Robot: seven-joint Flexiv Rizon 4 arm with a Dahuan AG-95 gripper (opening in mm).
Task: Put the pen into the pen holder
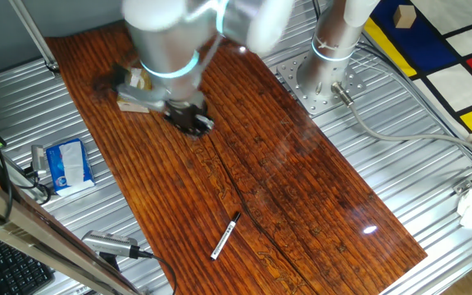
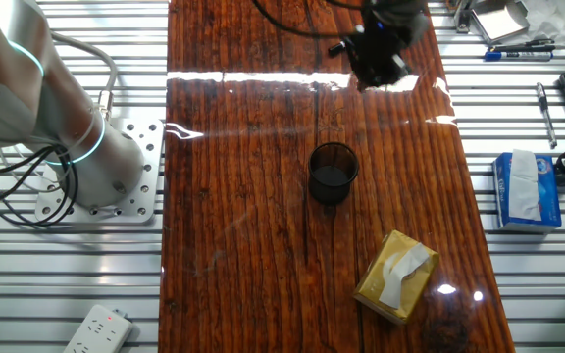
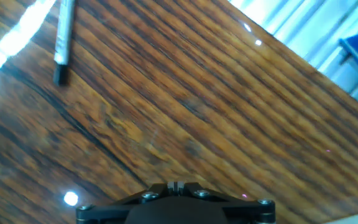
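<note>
The pen (image 1: 225,234) lies flat near one end of the counter (image 1: 318,188), well apart from the pen holder (image 2: 333,174) at mid-counter, and the end effector (image 1: 190,119), whose finger spacing I cannot tell, might roll it on contact.

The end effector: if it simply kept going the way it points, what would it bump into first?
Probably bare wood: the end effector points down at the table, with the pen off to one side of its line. Depth is hard to judge.
</note>
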